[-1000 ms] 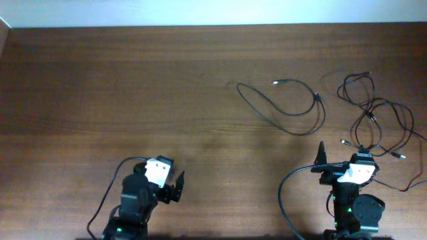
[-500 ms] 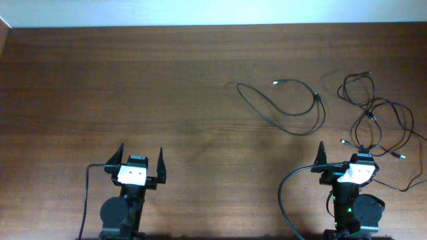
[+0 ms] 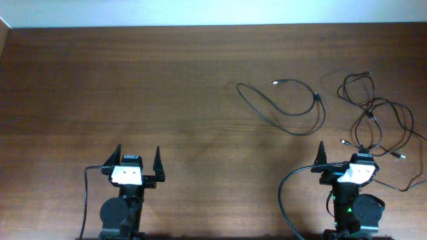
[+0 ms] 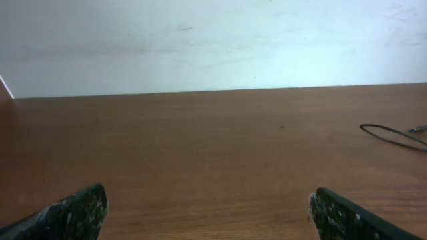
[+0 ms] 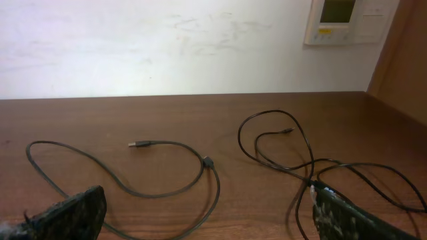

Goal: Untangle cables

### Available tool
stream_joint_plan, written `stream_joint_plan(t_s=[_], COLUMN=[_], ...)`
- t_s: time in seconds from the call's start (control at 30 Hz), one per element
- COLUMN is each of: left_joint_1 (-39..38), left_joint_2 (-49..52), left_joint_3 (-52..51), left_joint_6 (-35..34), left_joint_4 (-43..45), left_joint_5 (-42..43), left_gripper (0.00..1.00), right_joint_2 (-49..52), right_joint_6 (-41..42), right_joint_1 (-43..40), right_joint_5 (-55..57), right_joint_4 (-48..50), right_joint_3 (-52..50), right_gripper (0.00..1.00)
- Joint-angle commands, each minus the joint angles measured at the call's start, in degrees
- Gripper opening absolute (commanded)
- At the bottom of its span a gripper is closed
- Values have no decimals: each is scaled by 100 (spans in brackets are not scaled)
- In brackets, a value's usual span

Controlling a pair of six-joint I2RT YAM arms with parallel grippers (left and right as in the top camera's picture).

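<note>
One black cable (image 3: 287,107) lies alone in a loose loop right of the table's middle. Several more cables (image 3: 377,123) lie crossed in a tangle at the far right. My left gripper (image 3: 139,152) is open and empty at the front left, far from all cables. My right gripper (image 3: 341,150) is open and empty at the front right, just short of the tangle's near ends. In the right wrist view the single cable (image 5: 207,161) lies ahead left of the gripper (image 5: 208,197) and the tangle (image 5: 309,179) runs by the right finger. The left wrist view shows the loop's end (image 4: 365,129) far right of the gripper (image 4: 207,200).
The wooden table (image 3: 133,87) ends at a white wall along the back. A thick black arm cable (image 3: 283,200) curves beside the right arm's base. A wall panel (image 5: 340,20) and a wooden side board (image 5: 400,60) show in the right wrist view.
My left arm has swung from an angled pose to face straight ahead, and its gripper now stands wide open. The right arm and the cables have not moved.
</note>
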Motion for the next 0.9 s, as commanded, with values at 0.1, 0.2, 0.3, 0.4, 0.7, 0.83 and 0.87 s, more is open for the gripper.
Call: stream_joint_plan(t_s=[0.1,0.2,0.3,0.4,0.7,0.83,0.87], left_joint_1=[35,35,31,35,35,35,35], left_joint_2=[57,216,184,42,-52,-50,-50], left_joint_3=[-46,-44,-44,-44,-44,-44,-44], left_joint_6=[-280,-280,-282,-275,-275,-275,-275], left_joint_4=[33,31,28,22,26,26,26], left_joint_5=[-144,-44,11,7,7,7,9], left_gripper=[99,99,99,99,99,99,99], right_joint_2=[-37,-37,-37,-37,-37,-37,-37], right_joint_6=[61,61,61,61,61,61,61], right_joint_1=[52,52,52,52,52,52,52], right_joint_5=[111,111,111,111,111,111,111], right_joint_4=[-33,-35,-35,-35,-35,-35,-35], right_joint_3=[-28,-28,-28,-28,-28,-28,-28], right_gripper=[98,98,99,98,98,98,98])
